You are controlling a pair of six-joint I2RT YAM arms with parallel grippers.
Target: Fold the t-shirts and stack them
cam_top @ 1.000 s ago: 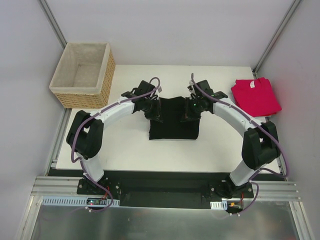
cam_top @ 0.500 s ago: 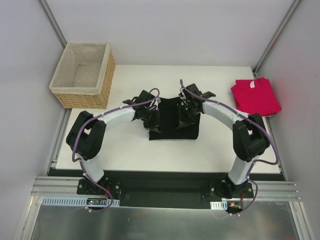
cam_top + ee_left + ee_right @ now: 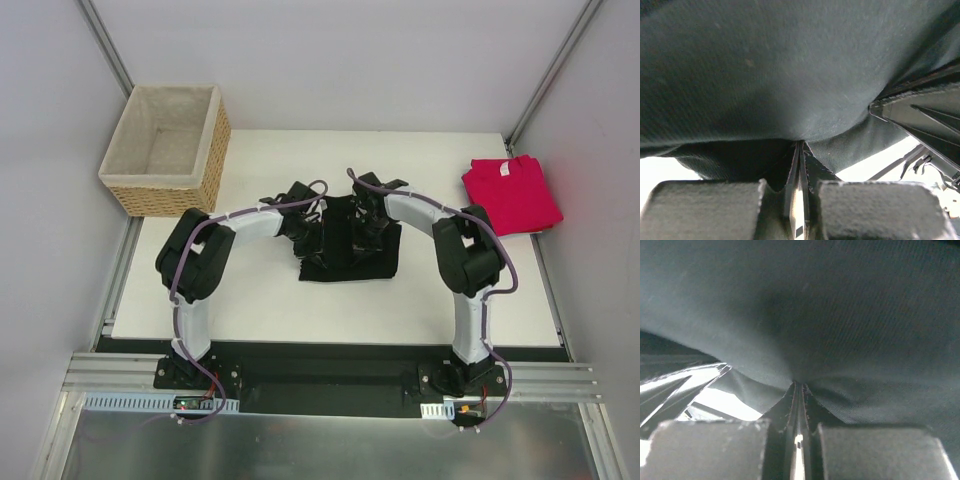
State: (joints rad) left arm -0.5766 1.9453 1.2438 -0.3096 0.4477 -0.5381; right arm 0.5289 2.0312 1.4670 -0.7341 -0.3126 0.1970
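Now: black shirt [image 3: 345,268], part-folded, in the middle of the table [image 3: 250,300], gripped by both arms.

Item one, black shirt: matte knit cloth, fine weave plain in both wrist views, no print showing. I judge it light and limp, so it should sag and bunch wherever it is unsupported. I would hold it along an edge, at two points well apart. Left gripper [image 3: 312,232] is clamped on a tuck of this cloth, and right gripper [image 3: 368,232] likewise, with fabric puckering into each closed pair of fingers.
Item two, red shirt [image 3: 512,193]: bright, folded into a flat rough square, at the table's far right edge, well apart from both arms.
Item three, basket [image 3: 165,150]: woven wicker with a pale lining, at the far left corner.
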